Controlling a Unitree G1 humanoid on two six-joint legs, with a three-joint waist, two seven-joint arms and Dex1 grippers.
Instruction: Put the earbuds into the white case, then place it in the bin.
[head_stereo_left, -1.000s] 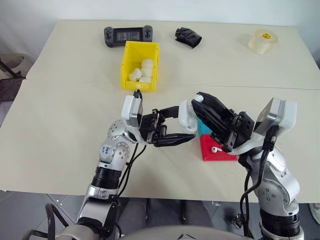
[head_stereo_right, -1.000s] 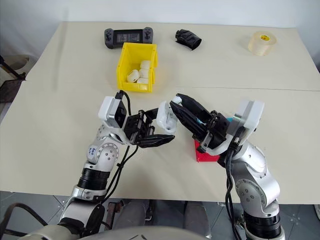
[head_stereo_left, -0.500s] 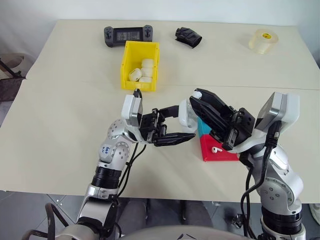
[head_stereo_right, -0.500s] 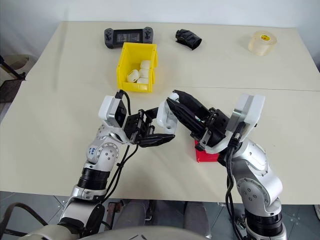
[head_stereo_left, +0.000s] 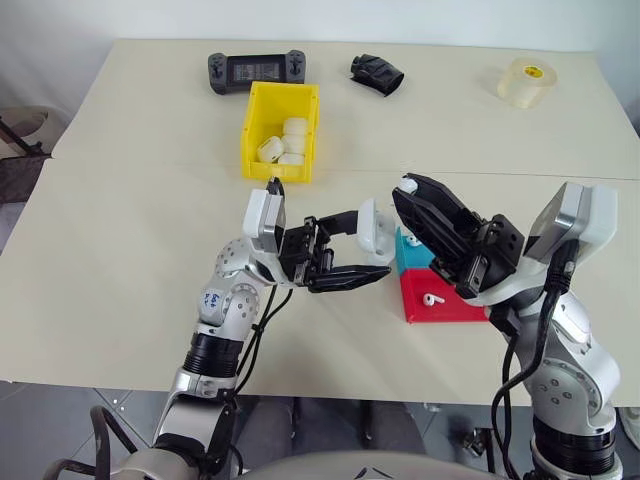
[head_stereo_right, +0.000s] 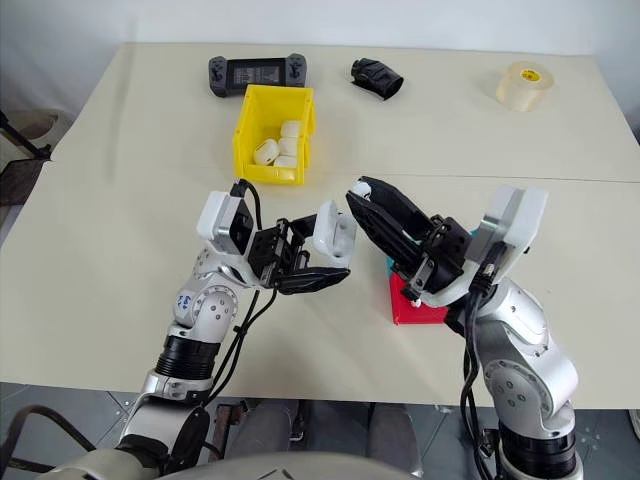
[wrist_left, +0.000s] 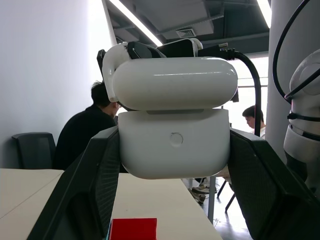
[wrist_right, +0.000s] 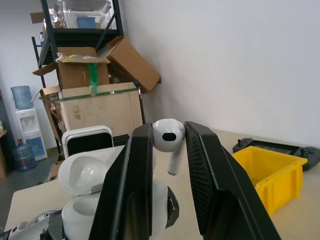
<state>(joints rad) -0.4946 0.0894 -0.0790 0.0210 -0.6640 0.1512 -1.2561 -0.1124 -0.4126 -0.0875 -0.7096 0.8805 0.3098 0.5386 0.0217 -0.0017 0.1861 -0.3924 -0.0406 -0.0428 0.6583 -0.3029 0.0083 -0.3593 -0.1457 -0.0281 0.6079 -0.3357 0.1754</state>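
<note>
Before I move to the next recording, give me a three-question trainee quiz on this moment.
1. True or false: the left tool is shut on the white case, whose lid stands open.
2. What does the right tool hold? A) a tape roll B) an earbud C) a game controller
3. Fill in: another earbud lies in the ___ tray.

Key:
1. True. The left wrist view shows the case between both fingers, lid raised.
2. B. The earbud is pinched between its fingers.
3. Red.
</note>
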